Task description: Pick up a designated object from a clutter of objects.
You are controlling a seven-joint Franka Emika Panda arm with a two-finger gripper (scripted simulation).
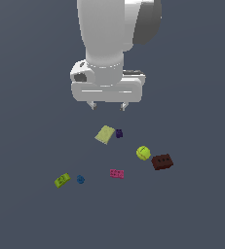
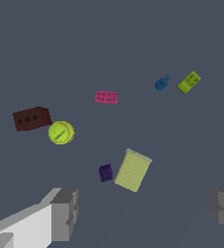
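The designated object, a small lime-green block [image 1: 62, 180] with dark markings, lies at the exterior view's left, beside a blue piece [image 1: 80, 179]; in the wrist view the block [image 2: 188, 82] sits far from my fingers. My gripper [image 1: 107, 105] hangs open high above the floor, over the pale yellow-green flat block [image 1: 104, 134], holding nothing. In the wrist view the gripper [image 2: 145, 210] shows its two grey fingers [image 2: 65, 213] spread wide apart.
Scattered on the dark floor are a dark purple piece [image 1: 119, 133], a yellow-green ball [image 1: 143, 152], a dark brown brick [image 1: 162, 161] and a pink brick [image 1: 116, 173]. The flat block [image 2: 132, 170] and the purple piece [image 2: 105, 172] lie closest to my fingers.
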